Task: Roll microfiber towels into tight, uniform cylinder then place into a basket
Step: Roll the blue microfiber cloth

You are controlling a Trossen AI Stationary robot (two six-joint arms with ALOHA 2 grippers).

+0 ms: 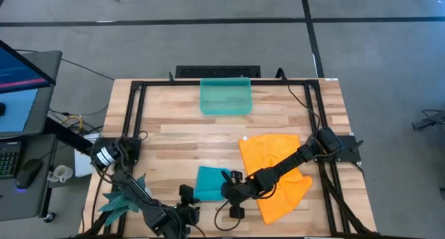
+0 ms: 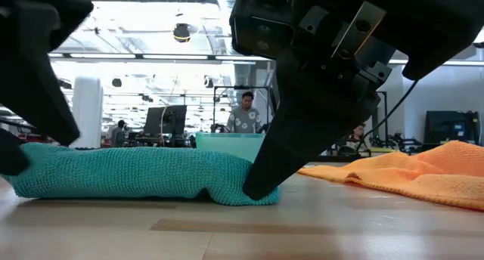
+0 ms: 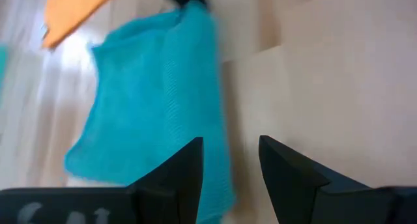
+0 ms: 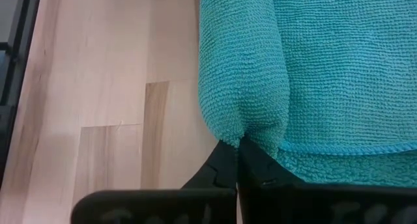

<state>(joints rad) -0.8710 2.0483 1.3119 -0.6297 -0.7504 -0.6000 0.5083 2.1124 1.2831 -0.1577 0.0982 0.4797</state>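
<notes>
Right gripper (image 4: 238, 160) pinches teal towel (image 4: 313, 68) edge; left gripper (image 3: 231, 178) hovers parted nearby.

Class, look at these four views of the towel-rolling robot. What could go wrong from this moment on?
1. The right gripper pinches only the edge of the teal towel; it could slip and the roll loosen.
2. The left gripper is open beside that towel, not holding it, so the cloth may drag across the table.
3. The right arm lies over the orange towel and might pull it along.
</notes>
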